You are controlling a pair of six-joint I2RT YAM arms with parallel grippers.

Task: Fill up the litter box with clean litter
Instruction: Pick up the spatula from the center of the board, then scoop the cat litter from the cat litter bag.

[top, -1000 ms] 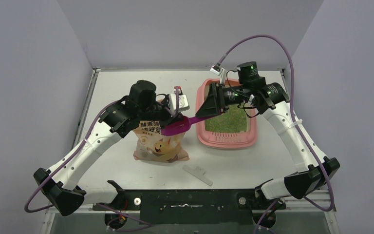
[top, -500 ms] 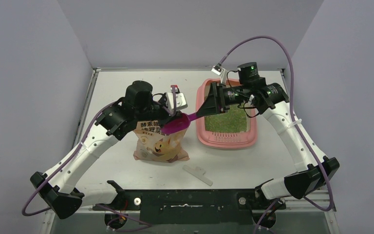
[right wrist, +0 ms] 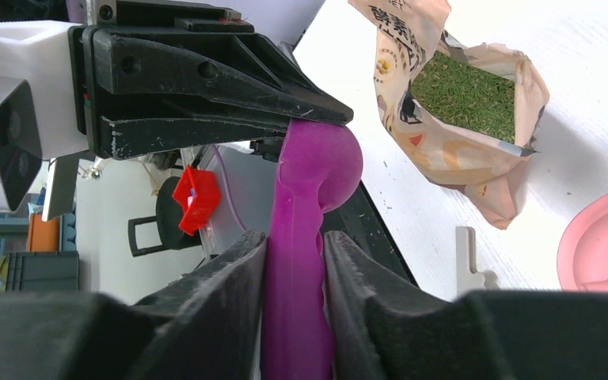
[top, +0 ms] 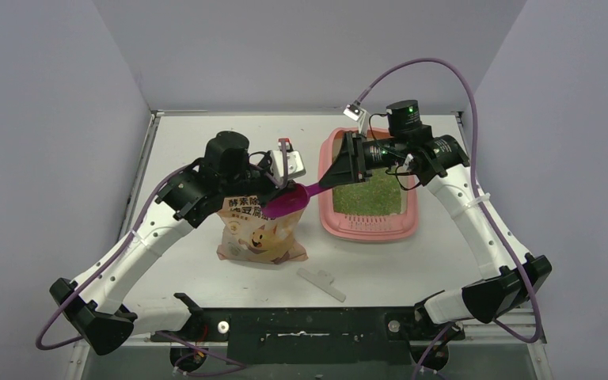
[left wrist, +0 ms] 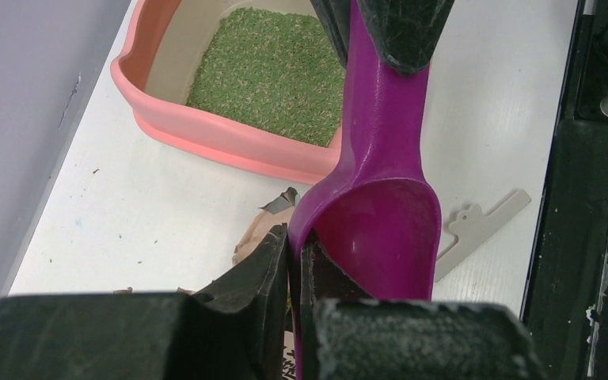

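A white table (top: 206, 142) stands inside plain grey walls, and the bases of both arms are fixed at its near edge. Closest to the bases, a small flat white plastic piece (top: 321, 283) lies on the table.

Behind it stands a beige bag (top: 257, 233) with a cartoon animal printed on the front. Its mouth is open and green litter (right wrist: 467, 95) shows inside.

Above the top of the bag, a magenta scoop (left wrist: 380, 222) is held in the air, and its bowl is empty. The left gripper (left wrist: 293, 237) has its fingers pressed together on the side wall of the bowl. The handle of the scoop points away to the right. There the right gripper (right wrist: 293, 245) pinches it, with one finger touching each side.

Farther back and on the right side of the table rests the pink litter box (top: 326, 214), just beside the bag but apart from it. The slotted strip is at its near end. The same green litter covers its floor as a speckled bed. The right wrist hangs over the far part of the box.
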